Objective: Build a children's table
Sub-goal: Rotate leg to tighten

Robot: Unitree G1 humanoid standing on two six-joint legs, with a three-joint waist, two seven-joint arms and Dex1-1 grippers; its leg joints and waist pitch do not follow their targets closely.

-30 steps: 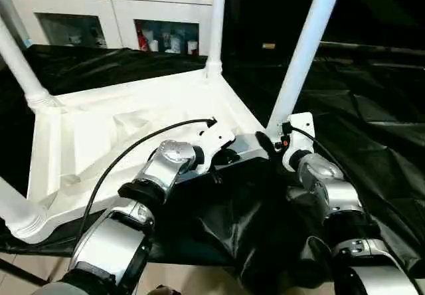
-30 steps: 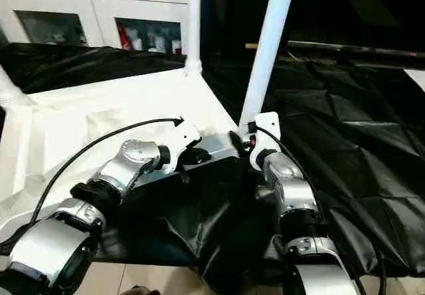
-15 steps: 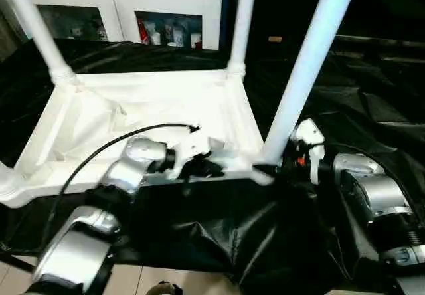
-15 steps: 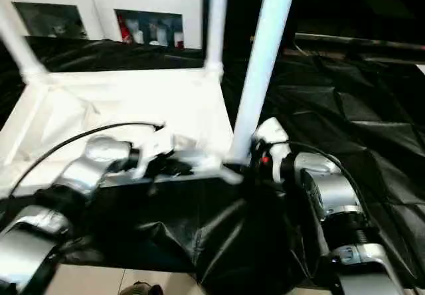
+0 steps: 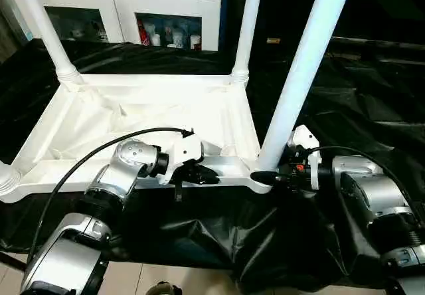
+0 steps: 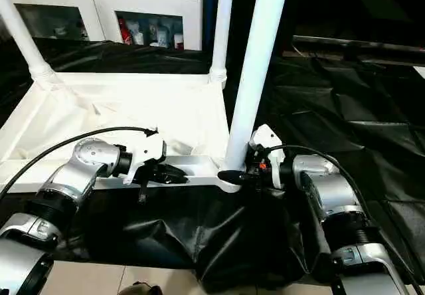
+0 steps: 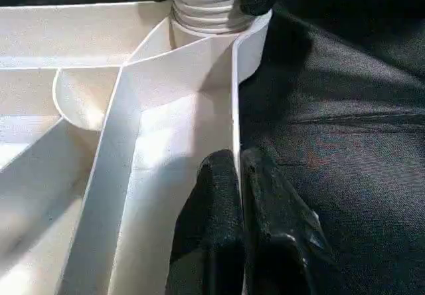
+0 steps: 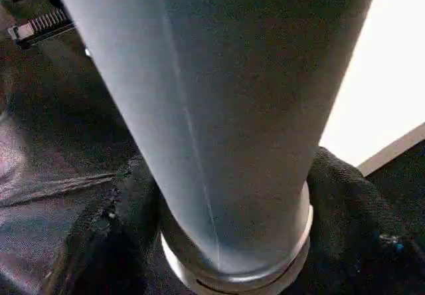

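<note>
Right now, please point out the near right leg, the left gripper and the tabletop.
near right leg (image 5: 302,76), left eye view, middle of the tube
left gripper (image 5: 206,174), left eye view, fingertips at the rim
tabletop (image 5: 153,119), left eye view, ribbed underside

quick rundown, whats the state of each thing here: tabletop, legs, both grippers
tabletop: upside down on the black cloth, ribbed underside up
near-right leg: upright in its corner socket
far legs: upright in their sockets
near-left leg: base seated in its socket
left gripper: shut on the tabletop's near rim
right gripper: fingers around the near-right leg's base
</note>
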